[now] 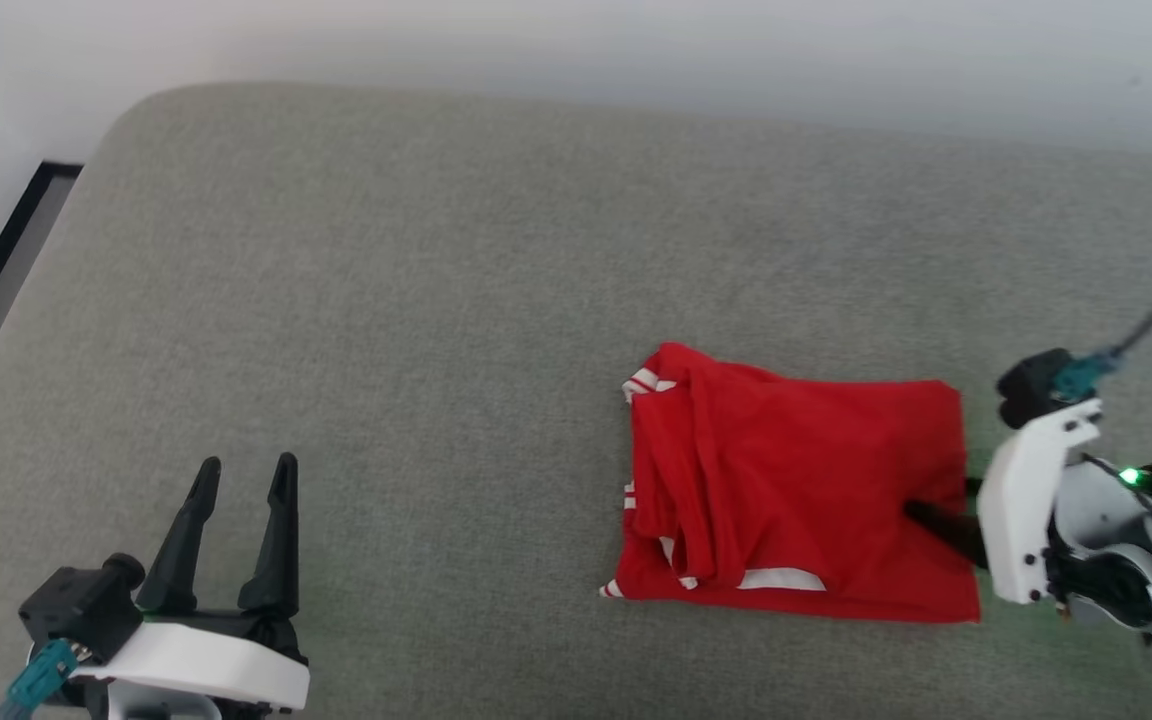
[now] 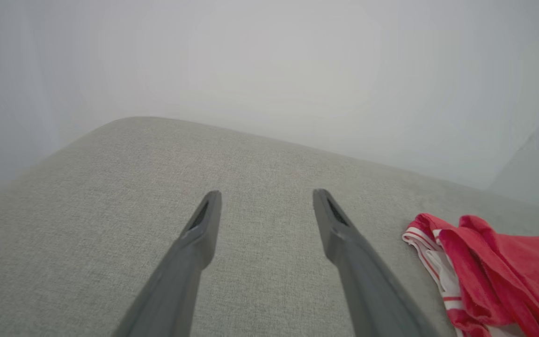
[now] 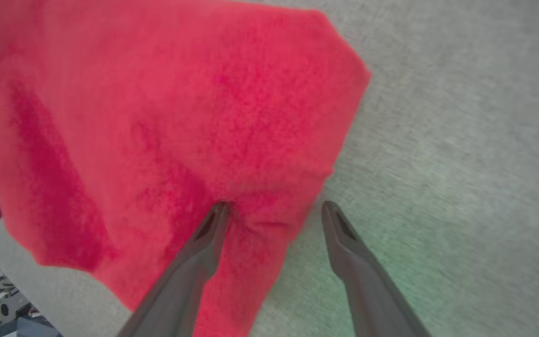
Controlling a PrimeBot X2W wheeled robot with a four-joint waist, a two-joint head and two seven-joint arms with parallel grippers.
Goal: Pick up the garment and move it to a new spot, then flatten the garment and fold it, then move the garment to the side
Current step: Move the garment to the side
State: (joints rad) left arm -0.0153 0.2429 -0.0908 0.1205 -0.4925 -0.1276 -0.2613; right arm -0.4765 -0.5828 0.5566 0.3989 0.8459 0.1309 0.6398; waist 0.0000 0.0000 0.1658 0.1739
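1 finger of right claw (image 3: 274, 208) atop garment (image 3: 180, 107) edge.

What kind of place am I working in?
Probably a home-like room: a grey upholstered cushion, like a sofa or bed, against a plain white wall, with the red garment lying on it.

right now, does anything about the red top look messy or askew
The garment is folded but not tidy: its left side is bunched in ridges, with white trim poking out at both left corners. The right gripper straddles its right edge with open fingers, one on fabric, one on the cushion.
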